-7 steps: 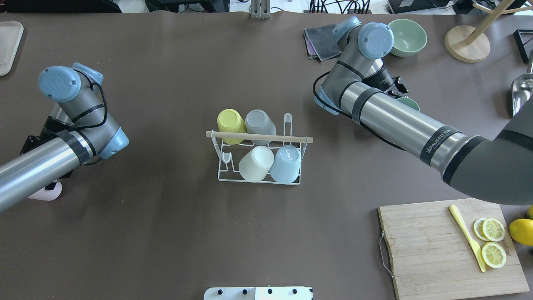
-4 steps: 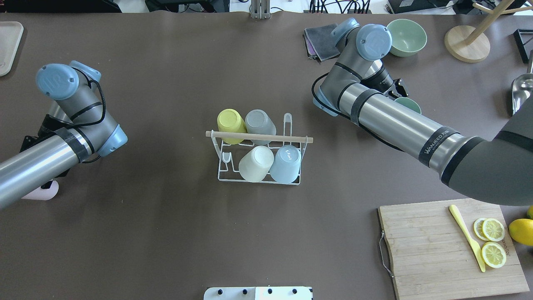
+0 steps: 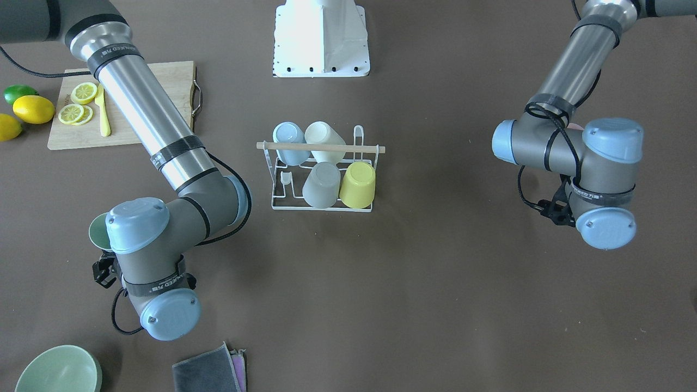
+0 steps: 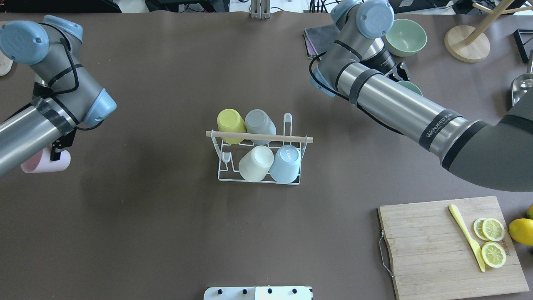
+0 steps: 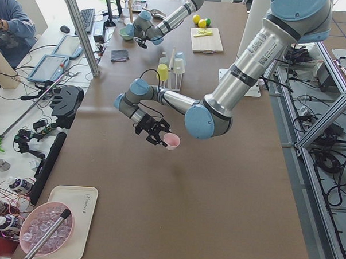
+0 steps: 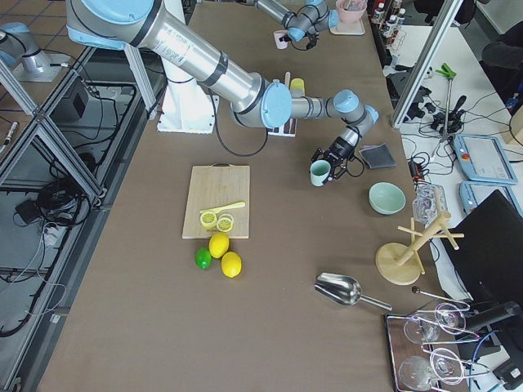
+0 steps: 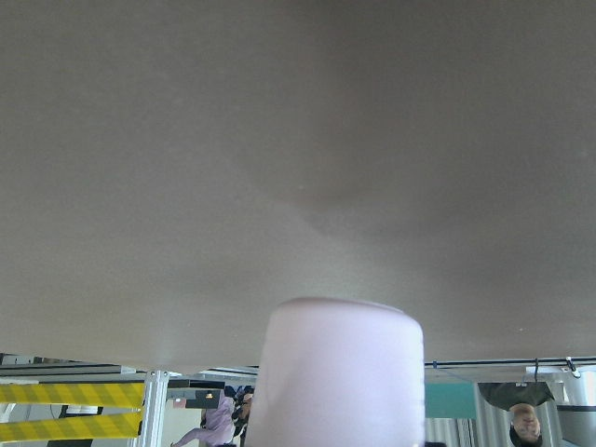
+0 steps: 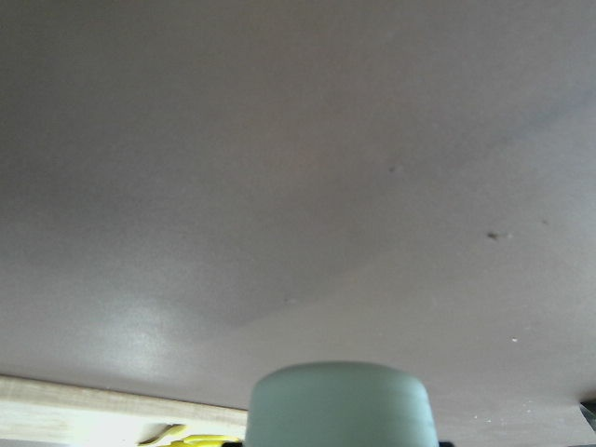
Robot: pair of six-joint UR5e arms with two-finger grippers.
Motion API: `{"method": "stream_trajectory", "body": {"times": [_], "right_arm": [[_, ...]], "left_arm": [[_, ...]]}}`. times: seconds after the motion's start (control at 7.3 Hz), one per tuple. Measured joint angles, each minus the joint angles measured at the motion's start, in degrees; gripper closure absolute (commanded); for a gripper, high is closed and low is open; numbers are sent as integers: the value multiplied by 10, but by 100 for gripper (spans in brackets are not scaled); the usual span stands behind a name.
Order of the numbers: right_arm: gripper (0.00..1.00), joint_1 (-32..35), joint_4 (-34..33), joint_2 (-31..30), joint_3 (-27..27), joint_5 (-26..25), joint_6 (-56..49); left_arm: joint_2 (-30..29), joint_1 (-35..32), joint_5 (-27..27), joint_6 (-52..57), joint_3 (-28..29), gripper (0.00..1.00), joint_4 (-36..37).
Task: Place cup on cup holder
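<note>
On brown table (image 4: pixel 166 229), white wire cup holder (image 4: pixel 258 136) centred. Held clamped: pale pink plastic cup (image 5: pixel 172 141) by left end effector (image 5: pixel 160 136), pale green plastic cup (image 6: pixel 319 172) by right end effector (image 6: pixel 328 161), both well apart from holder. Judged light, rigid, slick; side-wall grip suited.

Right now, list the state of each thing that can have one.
Left gripper: jaws shut on the pink cup.
Pink cup: held on its side, above the table.
Right gripper: jaws shut on the green cup.
Green cup: held in the jaws.
Cup holder: upright, two prongs free.
Yellow cup, grey cup, cream cup, blue cup: each upside down on a prong.
Lemon slices: cut, lying on the cutting board.
</note>
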Motion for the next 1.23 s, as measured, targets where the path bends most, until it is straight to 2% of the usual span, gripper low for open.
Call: {"method": "stream_trajectory", "body": {"times": [0.14, 0.27, 0.41, 0.68, 0.82, 0.96, 1.23], "right_arm": [[100, 16, -23, 2, 45, 3, 1], [100, 30, -45, -1, 104, 12, 6], [100, 42, -60, -9, 158, 28, 14], [100, 67, -59, -41, 257, 51, 32], [100, 77, -37, -60, 300, 63, 54], [100, 82, -2, -79, 339, 75, 88], [100, 87, 88, -129, 428, 94, 167]], "left_arm": [[5, -5, -40, -26, -45, 92, -47], [15, -6, -61, -79, -82, 94, -134], [33, -6, -75, -147, -120, 100, -235], [101, -1, -91, -245, -205, 98, -442], [137, 8, -92, -296, -240, 95, -542], [171, 23, -86, -352, -267, 95, -649], [241, 60, -42, -463, -291, 96, -899]]}}
